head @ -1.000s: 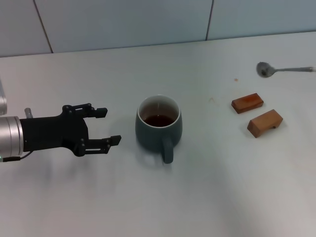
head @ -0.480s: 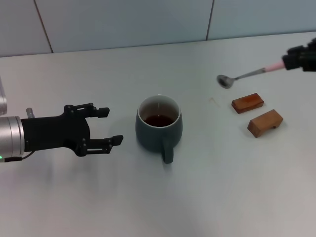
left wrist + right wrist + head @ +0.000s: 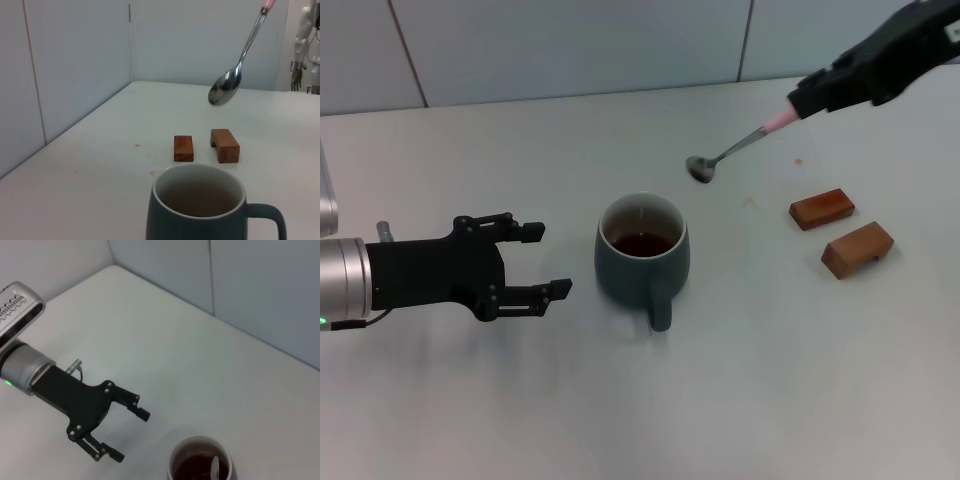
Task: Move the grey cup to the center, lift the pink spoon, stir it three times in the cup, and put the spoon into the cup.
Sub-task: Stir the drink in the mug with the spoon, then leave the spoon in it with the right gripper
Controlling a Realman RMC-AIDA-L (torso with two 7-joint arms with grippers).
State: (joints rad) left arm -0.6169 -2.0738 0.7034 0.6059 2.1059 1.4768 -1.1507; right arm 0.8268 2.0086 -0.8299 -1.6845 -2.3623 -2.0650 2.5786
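the grey cup (image 3: pixel 642 258) stood on the white surface (image 3: pixel 740 380), dark liquid inside, its handle turned toward the camera. the left gripper (image 3: pixel 546 260) hung just beside it on the left, fingers spread, not touching. the right gripper (image 3: pixel 808 102) clasped the pink spoon (image 3: pixel 734 152) by its handle, bowl tilted down above the surface beyond the cup. two wooden blocks (image 3: pixel 841 230) lay well to the right.

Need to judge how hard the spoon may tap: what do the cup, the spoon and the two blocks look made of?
Cup: likely glazed ceramic, with a smooth blue-grey wall and a pale inside. Spoon, held by the right gripper: shiny metal bowl and neck; the pink handle could be plastic or a coating. Blocks: brown, seemingly wood; grain not visible.
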